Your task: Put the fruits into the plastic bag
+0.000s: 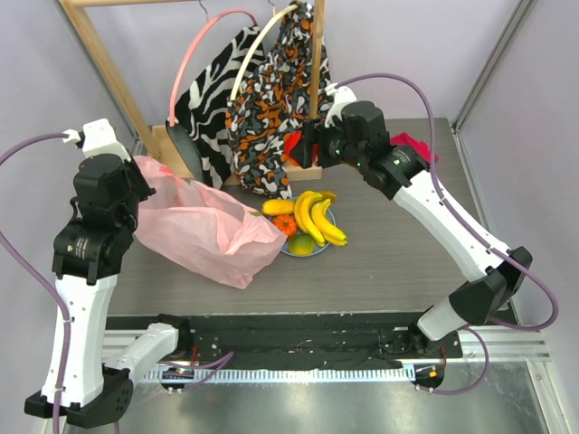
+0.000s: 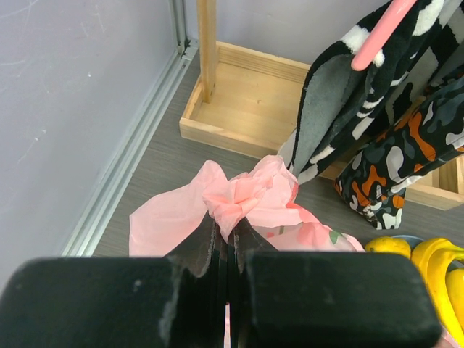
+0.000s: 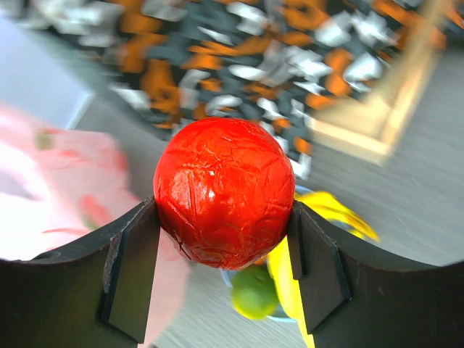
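Observation:
My left gripper (image 2: 228,230) is shut on a bunched edge of the pale-pink plastic bag (image 2: 250,194) and holds it up. The bag (image 1: 204,231) spreads over the table's left half, beside my left gripper (image 1: 137,183). My right gripper (image 3: 223,217) is shut on the red apple (image 3: 223,190), held in the air behind the plate. In the top view this gripper (image 1: 300,145) and the apple (image 1: 291,145) are by the hanging garments. The bananas (image 1: 318,217), orange (image 1: 286,225) and green-yellow fruit (image 1: 301,243) lie on the blue plate (image 1: 315,252).
A wooden clothes rack (image 1: 99,54) stands at the back with a black-and-white garment (image 1: 213,90) and an orange-and-black garment (image 1: 271,108) hanging low. A red cloth (image 1: 412,143) lies at the back right. A yellow-orange fruit (image 1: 278,207) sits at the plate's far edge.

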`<state>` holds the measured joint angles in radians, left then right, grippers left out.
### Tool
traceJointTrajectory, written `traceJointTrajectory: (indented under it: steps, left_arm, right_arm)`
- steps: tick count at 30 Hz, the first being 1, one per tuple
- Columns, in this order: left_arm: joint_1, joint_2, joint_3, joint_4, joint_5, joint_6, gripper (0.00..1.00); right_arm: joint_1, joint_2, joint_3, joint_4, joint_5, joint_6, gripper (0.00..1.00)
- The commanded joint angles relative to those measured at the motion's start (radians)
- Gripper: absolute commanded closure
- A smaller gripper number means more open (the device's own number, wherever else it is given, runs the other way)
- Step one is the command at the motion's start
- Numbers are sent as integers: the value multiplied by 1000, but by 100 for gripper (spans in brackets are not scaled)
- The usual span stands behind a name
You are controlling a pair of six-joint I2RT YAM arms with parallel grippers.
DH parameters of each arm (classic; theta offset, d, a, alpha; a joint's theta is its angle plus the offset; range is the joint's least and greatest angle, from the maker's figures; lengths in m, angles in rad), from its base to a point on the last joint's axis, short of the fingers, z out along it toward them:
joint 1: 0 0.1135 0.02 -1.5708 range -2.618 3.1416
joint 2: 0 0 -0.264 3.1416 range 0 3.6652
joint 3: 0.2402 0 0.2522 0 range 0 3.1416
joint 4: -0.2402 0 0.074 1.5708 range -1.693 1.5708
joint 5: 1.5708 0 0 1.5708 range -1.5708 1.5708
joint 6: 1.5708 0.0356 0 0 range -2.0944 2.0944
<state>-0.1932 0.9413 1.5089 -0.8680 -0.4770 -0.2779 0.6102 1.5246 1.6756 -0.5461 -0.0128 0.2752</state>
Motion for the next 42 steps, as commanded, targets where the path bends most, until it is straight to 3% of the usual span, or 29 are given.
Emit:
traceJointTrajectory:
  steps: [1, 11, 24, 42]
  left_arm:
    - [8, -7, -4, 38, 20, -26, 100]
    - [6, 8, 4, 52, 43, -64, 100]
    - [6, -6, 1, 72, 66, -56, 100]
    - [6, -104, -160, 175, 185, -184, 100]
  right_arm:
    - [108, 0, 126, 87, -76, -51, 89]
    - [287, 198, 328, 6, -326, -185, 89]
    - [379, 457, 665, -179, -239, -315, 90]
    - [381, 601, 802, -157, -282, -209, 90]
